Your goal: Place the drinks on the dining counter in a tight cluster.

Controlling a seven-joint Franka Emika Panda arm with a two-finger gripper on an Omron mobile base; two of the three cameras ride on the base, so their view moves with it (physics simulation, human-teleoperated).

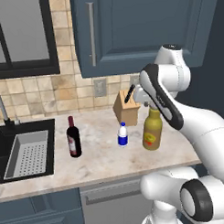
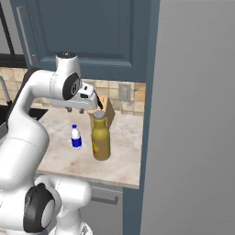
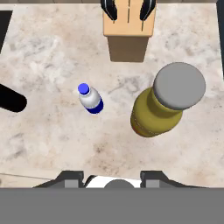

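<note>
No text can be read anywhere. The mustard bottle has a yellow-red label and the small bottle a blue one, both too blurred to show letters, brands or numbers.

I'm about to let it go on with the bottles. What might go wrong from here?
1. The tool hangs above the counter, off to one side of the mustard bottle; coming down there, it might clip the grey cap and tip it.
2. The small bottle and knife block stand close and might get knocked.
</note>
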